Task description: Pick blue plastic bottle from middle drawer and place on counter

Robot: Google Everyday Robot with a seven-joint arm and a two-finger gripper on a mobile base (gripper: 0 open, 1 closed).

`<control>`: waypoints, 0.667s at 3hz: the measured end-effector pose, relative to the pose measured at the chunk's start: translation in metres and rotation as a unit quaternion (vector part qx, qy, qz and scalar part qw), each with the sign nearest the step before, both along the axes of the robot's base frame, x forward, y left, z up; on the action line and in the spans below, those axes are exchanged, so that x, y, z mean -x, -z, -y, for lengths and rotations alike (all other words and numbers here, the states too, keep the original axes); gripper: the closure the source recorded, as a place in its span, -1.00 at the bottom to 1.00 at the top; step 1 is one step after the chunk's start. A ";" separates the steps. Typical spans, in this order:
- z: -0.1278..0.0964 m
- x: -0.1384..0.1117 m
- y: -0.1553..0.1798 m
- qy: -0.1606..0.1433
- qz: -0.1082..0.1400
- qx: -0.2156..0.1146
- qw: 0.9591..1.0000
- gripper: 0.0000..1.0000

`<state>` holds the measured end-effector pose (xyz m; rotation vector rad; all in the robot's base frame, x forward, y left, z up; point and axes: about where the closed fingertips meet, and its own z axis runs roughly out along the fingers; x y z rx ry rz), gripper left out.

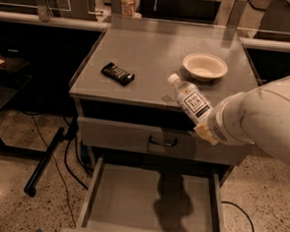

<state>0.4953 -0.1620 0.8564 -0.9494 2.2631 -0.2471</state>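
Note:
The blue plastic bottle [190,100], clear with a white cap and a white label, hangs tilted in the air, cap pointing up and left, over the counter's front right edge. My gripper [205,129] is shut on its lower end, mostly hidden behind my white arm [263,120]. The middle drawer [130,201] is pulled open below, and its grey floor is bare apart from the arm's shadow. The counter [149,49] is the flat grey cabinet top.
A black rectangular bar [117,73] lies on the counter's left part. A white bowl [204,66] stands at its right, just behind the bottle. A shut drawer front with a dark handle [163,141] sits above the open drawer. Cables and a black pole lie on the floor at the left.

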 end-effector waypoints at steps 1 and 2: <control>-0.013 -0.030 -0.014 -0.026 -0.002 0.002 1.000 1.00; -0.051 -0.068 -0.037 -0.072 0.001 0.003 0.997 1.00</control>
